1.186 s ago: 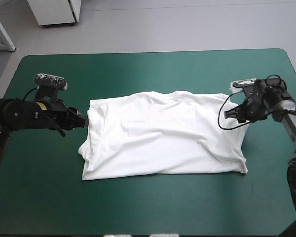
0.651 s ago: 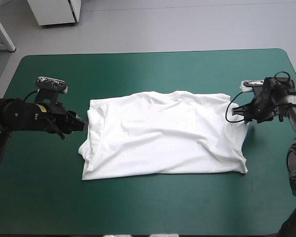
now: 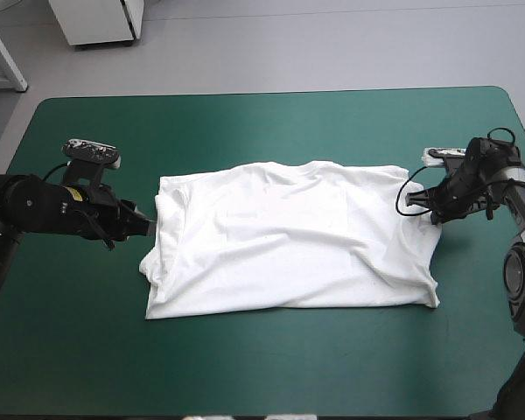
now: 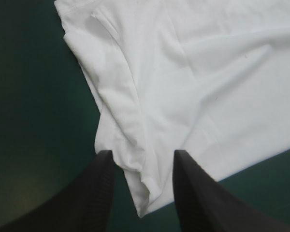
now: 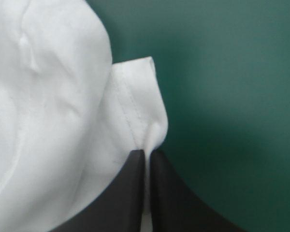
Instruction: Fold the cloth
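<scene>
The white T-shirt lies spread flat in the middle of the teal-green counter. The left gripper is high above the T-shirt's left edge. Its black fingers are apart, with nothing between them. The right gripper is at the right edge, its fingers pinched tight on the sleeve hem

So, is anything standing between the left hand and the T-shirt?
Nothing visible does: the open left hand is empty, high above the edge of the T-shirt.
</scene>
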Controlling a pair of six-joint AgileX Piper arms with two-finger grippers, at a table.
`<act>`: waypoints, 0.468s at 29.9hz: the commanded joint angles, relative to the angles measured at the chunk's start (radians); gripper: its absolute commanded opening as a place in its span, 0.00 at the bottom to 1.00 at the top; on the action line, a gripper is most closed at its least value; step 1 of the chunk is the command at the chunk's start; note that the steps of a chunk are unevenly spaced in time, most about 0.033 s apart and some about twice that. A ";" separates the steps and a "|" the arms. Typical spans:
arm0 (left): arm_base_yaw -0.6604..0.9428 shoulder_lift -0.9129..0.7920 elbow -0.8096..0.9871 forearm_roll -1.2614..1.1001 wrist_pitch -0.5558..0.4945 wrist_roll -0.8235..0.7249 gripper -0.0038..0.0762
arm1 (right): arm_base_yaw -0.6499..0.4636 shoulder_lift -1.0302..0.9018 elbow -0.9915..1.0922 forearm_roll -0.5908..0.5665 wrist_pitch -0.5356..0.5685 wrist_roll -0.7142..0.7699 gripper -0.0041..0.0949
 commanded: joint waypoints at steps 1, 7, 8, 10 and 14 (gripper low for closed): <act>-0.005 -0.024 -0.032 -0.024 -0.020 -0.012 0.42 | 0.000 -0.029 -0.012 0.025 0.022 -0.008 0.03; -0.005 -0.034 -0.032 -0.024 -0.014 -0.012 0.42 | 0.000 -0.079 -0.046 0.033 0.056 -0.008 0.03; -0.005 -0.034 -0.032 -0.021 -0.014 -0.012 0.42 | 0.000 -0.093 -0.052 0.040 0.060 -0.008 0.03; -0.005 -0.034 -0.032 -0.021 -0.013 -0.012 0.42 | 0.003 -0.123 -0.061 0.078 0.070 -0.019 0.03; -0.005 -0.034 -0.032 -0.027 -0.013 -0.010 0.42 | 0.034 -0.170 -0.061 0.101 0.080 -0.036 0.03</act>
